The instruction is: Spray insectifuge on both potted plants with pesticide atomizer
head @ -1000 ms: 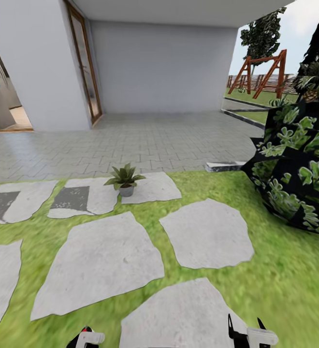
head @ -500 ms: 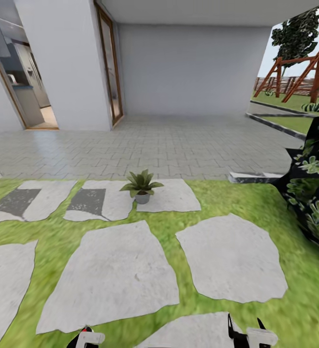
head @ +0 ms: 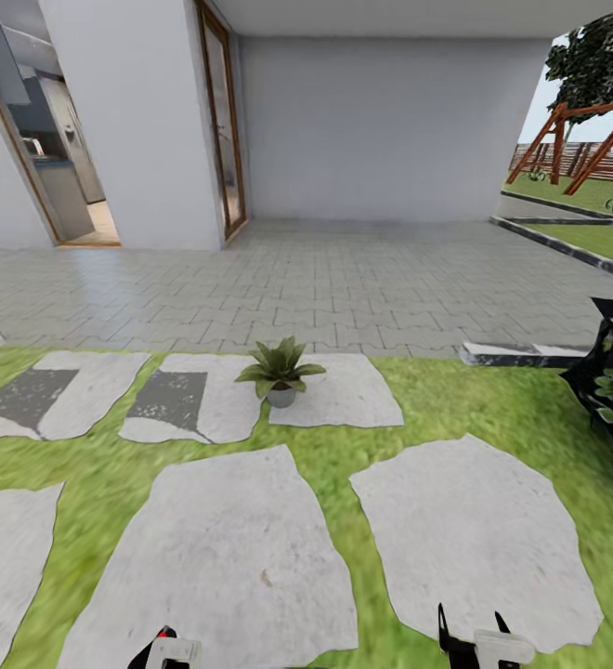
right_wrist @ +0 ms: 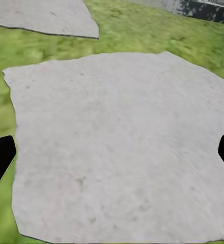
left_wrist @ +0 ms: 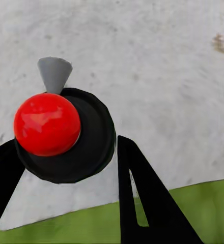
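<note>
Plant (head: 279, 370), 12 o'clock, stands upright in its pot where 2 stones (head: 344, 395) meet, long axis vertical, leaves fanning up and out. Left gripper (head: 165, 648), 7 o'clock: holding the red-topped sprayer. Right gripper (head: 469, 621), 5 o'clock: fingers apart, empty. Spraying apparently not begun; both plants remain.

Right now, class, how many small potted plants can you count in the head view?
1. The potted plant stands at the lawn's far edge, between two stepping stones, just before the paved patio. A second may lie outside the picture.
</note>
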